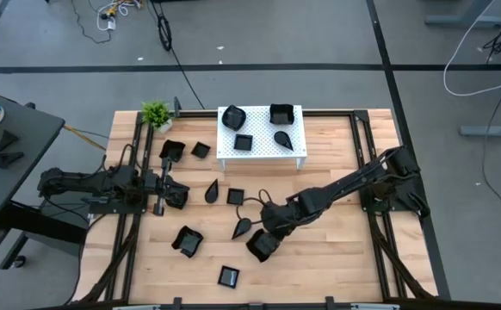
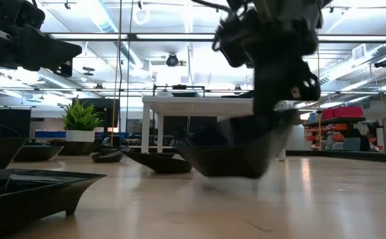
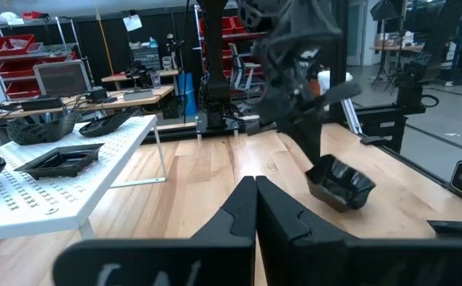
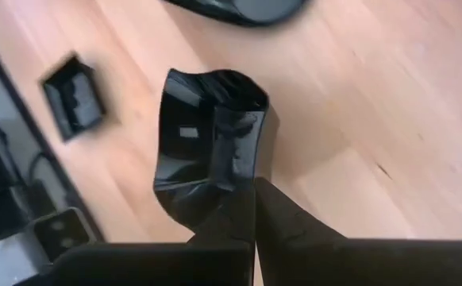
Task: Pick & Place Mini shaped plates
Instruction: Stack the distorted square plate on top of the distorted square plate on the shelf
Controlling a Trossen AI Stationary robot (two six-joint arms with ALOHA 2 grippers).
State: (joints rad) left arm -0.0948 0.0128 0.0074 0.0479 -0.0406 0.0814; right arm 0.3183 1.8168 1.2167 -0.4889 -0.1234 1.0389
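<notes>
Black dish [image 1: 262, 245] sits below centre of your overhead frame, tilted, pinched at its rim by the right hand [image 1: 272, 226] | left hand [image 1: 178, 194] at centre left, fingers pressed together, holding nothing | other dishes scattered on the wooden counter [image 1: 337, 267], four on the white stand [image 1: 261, 148]

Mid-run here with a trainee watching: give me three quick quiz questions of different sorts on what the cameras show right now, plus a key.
1. True or false: the right gripper is shut on a black wavy-edged plate.
2. How many black plates sit on the white perforated stand? A) two B) four C) six
3. Fill in: the left gripper is ____ and holds nothing.

Key: 1 true. 2 B. 3 shut.
</notes>
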